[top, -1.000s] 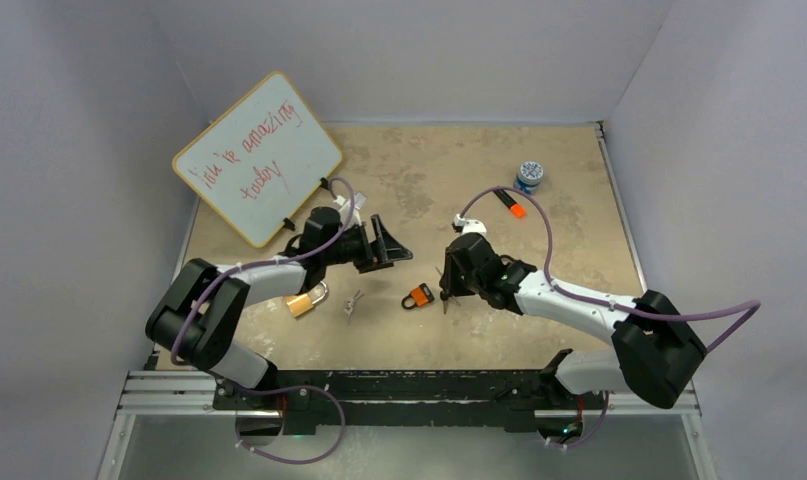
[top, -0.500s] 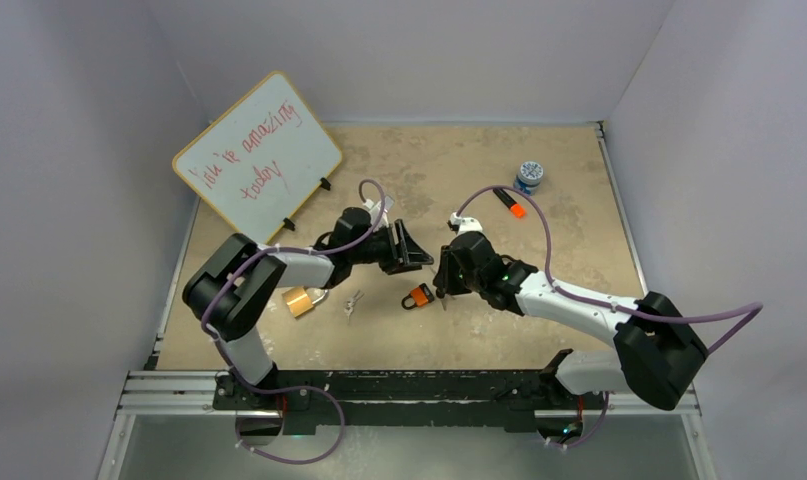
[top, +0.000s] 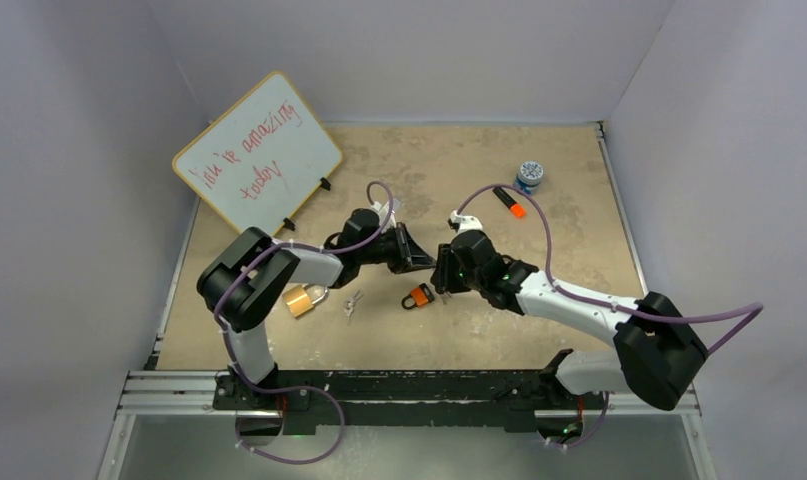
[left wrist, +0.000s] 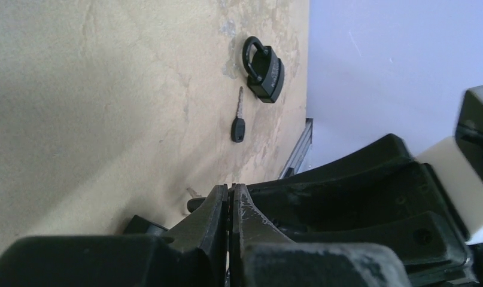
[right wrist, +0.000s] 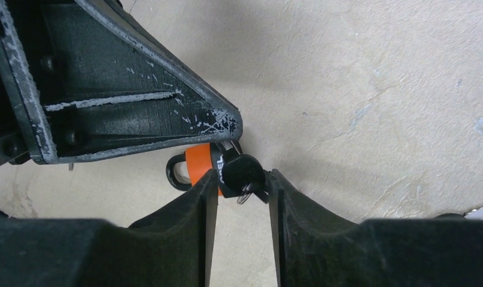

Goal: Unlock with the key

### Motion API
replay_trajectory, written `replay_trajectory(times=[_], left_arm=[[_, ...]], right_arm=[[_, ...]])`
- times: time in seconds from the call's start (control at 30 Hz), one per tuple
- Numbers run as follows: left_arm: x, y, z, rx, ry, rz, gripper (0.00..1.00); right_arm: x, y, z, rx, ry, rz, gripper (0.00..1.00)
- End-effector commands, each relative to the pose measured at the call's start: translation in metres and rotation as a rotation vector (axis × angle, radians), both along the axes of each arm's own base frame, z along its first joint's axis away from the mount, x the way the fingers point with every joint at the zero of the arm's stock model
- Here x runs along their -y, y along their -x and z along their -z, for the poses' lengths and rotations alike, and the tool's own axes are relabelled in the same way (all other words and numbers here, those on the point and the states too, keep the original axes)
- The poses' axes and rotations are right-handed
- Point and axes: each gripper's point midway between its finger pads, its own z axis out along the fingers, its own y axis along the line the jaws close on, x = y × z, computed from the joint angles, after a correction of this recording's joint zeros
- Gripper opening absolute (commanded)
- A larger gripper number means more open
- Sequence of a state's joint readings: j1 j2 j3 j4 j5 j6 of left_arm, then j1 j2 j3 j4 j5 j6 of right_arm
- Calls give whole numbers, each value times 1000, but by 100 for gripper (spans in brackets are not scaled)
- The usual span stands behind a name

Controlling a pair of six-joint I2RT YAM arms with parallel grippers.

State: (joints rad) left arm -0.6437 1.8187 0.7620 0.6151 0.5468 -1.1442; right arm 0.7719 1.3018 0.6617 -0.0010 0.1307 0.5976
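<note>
Tan table (top: 539, 200): orange padlock (top: 417, 297) near centre, shackle shut. Right gripper (right wrist: 242, 179) fingers open around the black key (right wrist: 242, 172) near it. Left gripper (top: 419, 262) fingers pressed together, empty, at its 12 o'clock. Turning likely remains.

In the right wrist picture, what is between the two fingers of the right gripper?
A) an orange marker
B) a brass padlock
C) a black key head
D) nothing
C: the black key head sits between the fingers of the right gripper, close to the orange padlock.
</note>
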Motion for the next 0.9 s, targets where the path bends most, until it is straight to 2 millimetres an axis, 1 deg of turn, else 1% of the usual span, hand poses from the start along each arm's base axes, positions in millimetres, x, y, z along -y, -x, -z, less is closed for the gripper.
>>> replay_trajectory(times=[0.0,0.03,0.07,0.13,0.2,0.3,0.33,0.37,0.43,0.5,0.6,0.67,0.73,0.8,0.87], left_arm=[[11,-6,-32,101,80,24,0],[10,-7,-35,127,77,25,0],[9,-9,-40,162,74,31,0],[8,-12,-53,247,65,56,0],[3,-15,-68,347,39,92,0],[-4,-19,-99,520,7,162,0],[-8,-16,-108,560,-4,193,0],[-10,-18,-123,619,-13,215,0],[-17,-18,-146,707,-25,259,0],[-23,-18,-172,796,-31,301,0],[-29,-11,-206,873,-3,368,0],[-31,-4,-227,920,30,426,0],[-33,4,-241,931,50,471,0],[-33,13,-255,953,88,510,0],[-35,19,-265,971,110,529,0]], right_arm=[[-5,6,-8,-26,-28,-22,51],[-7,6,-14,-17,-42,-27,63],[-10,6,-23,2,-64,-48,72],[-19,7,-48,61,-133,-106,79],[-24,4,-78,135,-196,-132,81],[-24,0,-122,212,-308,-156,79],[-23,-1,-134,237,-339,-154,78],[-21,-3,-146,261,-366,-146,77],[-16,-8,-162,296,-396,-127,76],[-13,-13,-182,345,-425,-115,73],[-13,-18,-223,460,-475,-128,67],[-17,-16,-248,518,-508,-176,63],[-23,-10,-268,548,-534,-237,58],[-29,-2,-282,559,-557,-305,53],[-33,5,-290,562,-579,-347,49]])
